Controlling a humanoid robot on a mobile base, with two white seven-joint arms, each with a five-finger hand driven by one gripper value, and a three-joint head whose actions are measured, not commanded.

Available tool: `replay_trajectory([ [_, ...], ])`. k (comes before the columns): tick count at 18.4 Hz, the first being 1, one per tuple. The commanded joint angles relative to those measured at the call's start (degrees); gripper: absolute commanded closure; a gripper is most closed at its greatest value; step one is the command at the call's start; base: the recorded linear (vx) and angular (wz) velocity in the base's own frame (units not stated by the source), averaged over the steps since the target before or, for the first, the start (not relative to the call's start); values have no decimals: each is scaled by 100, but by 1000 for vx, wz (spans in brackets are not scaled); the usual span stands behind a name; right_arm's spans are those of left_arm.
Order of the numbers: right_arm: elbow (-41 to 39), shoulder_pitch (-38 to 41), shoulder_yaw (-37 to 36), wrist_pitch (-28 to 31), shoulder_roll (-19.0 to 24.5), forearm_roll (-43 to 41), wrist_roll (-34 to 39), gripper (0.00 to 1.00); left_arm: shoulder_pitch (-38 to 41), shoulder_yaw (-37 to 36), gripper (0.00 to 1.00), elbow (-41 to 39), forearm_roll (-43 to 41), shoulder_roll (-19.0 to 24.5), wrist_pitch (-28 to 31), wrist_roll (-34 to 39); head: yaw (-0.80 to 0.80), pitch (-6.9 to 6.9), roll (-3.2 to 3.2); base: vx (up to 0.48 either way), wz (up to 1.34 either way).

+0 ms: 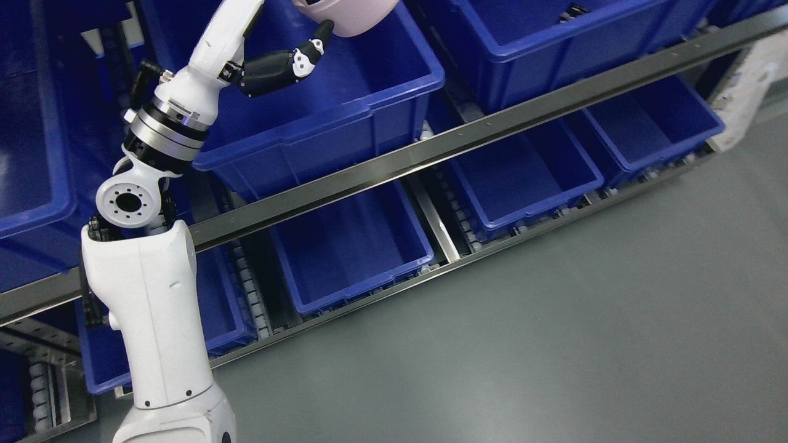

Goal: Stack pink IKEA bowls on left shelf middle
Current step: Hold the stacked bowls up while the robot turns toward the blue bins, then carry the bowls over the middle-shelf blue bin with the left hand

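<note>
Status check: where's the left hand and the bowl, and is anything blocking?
Left hand raised over blue bin, thumb on pink bowl; rest of hand cropped. Bowl at top edge, above the bin. Right arm not in view. No obstruction visible.

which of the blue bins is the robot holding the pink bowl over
The blue plastic bin on the upper shelf level, just above the metal rail: the pale pink bowl in the left hand hangs over it. The other bins are lower or off to the sides.
</note>
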Motion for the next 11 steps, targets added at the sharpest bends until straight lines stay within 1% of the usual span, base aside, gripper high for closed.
replay_trajectory([
  [1, -100, 1, -26, 4, -100, -9, 15, 0, -536, 97, 97, 702, -402, 367, 72, -4, 0, 0, 0, 101, 631],
  [4, -100, 1, -26, 4, -100, -9, 15, 0, -878, 18, 96, 1107, -683, 323, 72, -4, 0, 0, 0, 91, 438],
  [6, -100, 1, -26, 4, -100, -9, 15, 0, -1063, -192, 96, 1309, -763, 279, 89, -4, 0, 0, 0, 85, 317],
  [8, -100, 1, -26, 4, -100, -9, 15, 0, -1108, -490, 96, 1485, -772, 183, 90, 5, 0, 0, 0, 74, 236],
  [11, -100, 1, -26, 4, -100, -9, 15, 0, -1090, -729, 96, 1591, -833, 121, 90, 5, 0, -1, 0, 56, 182],
])
